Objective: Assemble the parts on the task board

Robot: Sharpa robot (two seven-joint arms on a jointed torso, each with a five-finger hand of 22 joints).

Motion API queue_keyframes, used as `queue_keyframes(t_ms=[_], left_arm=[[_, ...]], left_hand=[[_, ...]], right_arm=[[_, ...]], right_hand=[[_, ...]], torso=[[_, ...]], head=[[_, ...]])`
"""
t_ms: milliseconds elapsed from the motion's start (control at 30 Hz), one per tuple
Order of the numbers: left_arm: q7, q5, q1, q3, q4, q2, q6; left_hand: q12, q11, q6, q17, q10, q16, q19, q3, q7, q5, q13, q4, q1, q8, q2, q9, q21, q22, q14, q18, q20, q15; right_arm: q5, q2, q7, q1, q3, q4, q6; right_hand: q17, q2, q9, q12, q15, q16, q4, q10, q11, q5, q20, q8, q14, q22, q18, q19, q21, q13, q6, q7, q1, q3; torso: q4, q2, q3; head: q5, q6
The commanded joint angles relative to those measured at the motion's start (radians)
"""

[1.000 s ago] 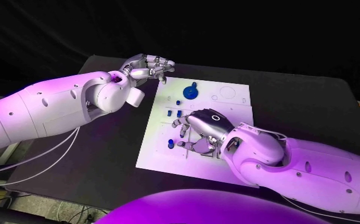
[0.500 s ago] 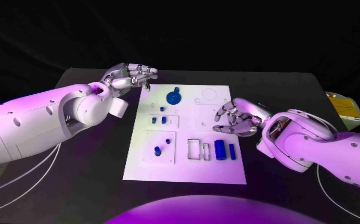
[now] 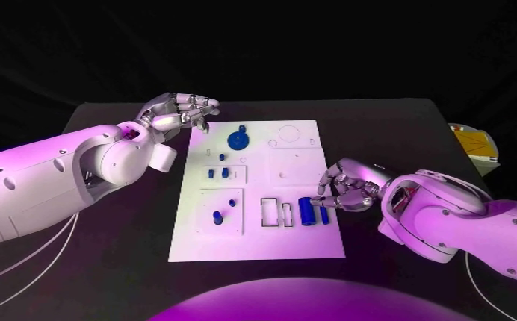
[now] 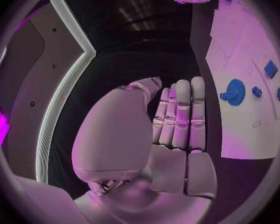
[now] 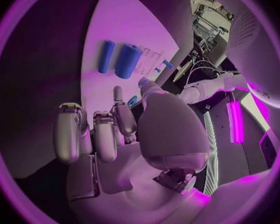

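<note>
The white task board (image 3: pixel 270 242) lies in the middle of the table. A blue round disc with a knob (image 3: pixel 238 139) (image 4: pixel 234 91) sits near its far left. Small blue pieces (image 3: pixel 217 173) lie below the disc, and two more (image 3: pixel 223 211) in the near-left recess. A thick blue cylinder (image 3: pixel 307 210) (image 5: pixel 127 59) and a thinner one (image 3: pixel 324 214) (image 5: pixel 105 56) lie side by side near the board's right edge. My right hand (image 3: pixel 345 187) hovers just beside them, fingers curled, holding nothing. My left hand (image 3: pixel 178 112) hangs at the board's far left corner, fingers curled in and empty.
A yellow and white object (image 3: pixel 474 142) stands at the table's right edge. Bare black table (image 3: pixel 409 134) lies to the right of the board and also on its left, under my left arm. Empty outlined slots (image 3: pixel 277 213) sit left of the cylinders.
The camera view has shifted. My right hand has come off the board's middle to its right edge and now sits beside the two cylinders. My left hand stays by the far left corner.
</note>
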Motion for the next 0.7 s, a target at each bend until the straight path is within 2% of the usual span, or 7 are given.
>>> queue_keyframes(t_ms=[33,533,700], left_arm=[[0.007,0.007,-0.001,0.0,0.004,-0.001,0.018],[0.004,0.007,-0.002,0.0,0.005,-0.006,0.022],[0.001,0.007,-0.002,0.0,0.006,-0.008,0.026]], left_hand=[[0.006,-0.002,-0.005,-0.001,-0.009,-0.005,0.006,0.003,0.0,0.002,0.001,-0.001,-0.007,0.004,0.0,0.001,-0.004,-0.002,-0.003,0.006,0.002,0.0],[0.007,-0.002,-0.005,-0.002,-0.009,-0.005,0.006,0.003,-0.001,0.002,0.001,0.0,-0.009,0.004,0.001,0.002,-0.005,-0.002,-0.003,0.006,0.002,0.0],[0.008,-0.002,-0.005,-0.002,-0.009,-0.005,0.006,0.003,-0.001,0.002,0.001,0.0,-0.01,0.005,0.001,0.002,-0.005,-0.002,-0.003,0.006,0.002,0.0]], right_arm=[[-0.069,0.013,-0.072,-0.011,-0.001,0.003,0.024],[-0.097,0.059,-0.103,-0.032,-0.003,-0.022,0.044],[-0.115,0.074,-0.114,-0.037,-0.003,-0.03,0.058]], right_hand=[[0.084,0.005,0.003,-0.021,-0.01,0.002,0.0,-0.017,-0.001,0.006,-0.005,0.006,0.072,0.136,-0.01,0.008,-0.009,-0.02,-0.001,-0.007,-0.013,-0.011],[0.082,0.011,0.008,-0.008,-0.011,0.002,-0.001,-0.009,-0.003,0.009,-0.005,0.011,0.072,0.138,-0.011,0.01,-0.006,-0.003,0.004,-0.009,-0.022,-0.025],[0.078,0.014,0.011,-0.004,-0.012,0.0,0.0,-0.007,-0.004,0.004,-0.006,0.015,0.071,0.137,-0.01,0.008,-0.01,0.003,0.009,-0.011,-0.026,-0.036]], torso=[[-0.0007,0.001,-0.002],[-0.0015,0.0,-0.0012],[-0.0009,0.0,-0.0013]], head=[[-0.01,0.001],[-0.004,-0.008],[-0.001,-0.007]])
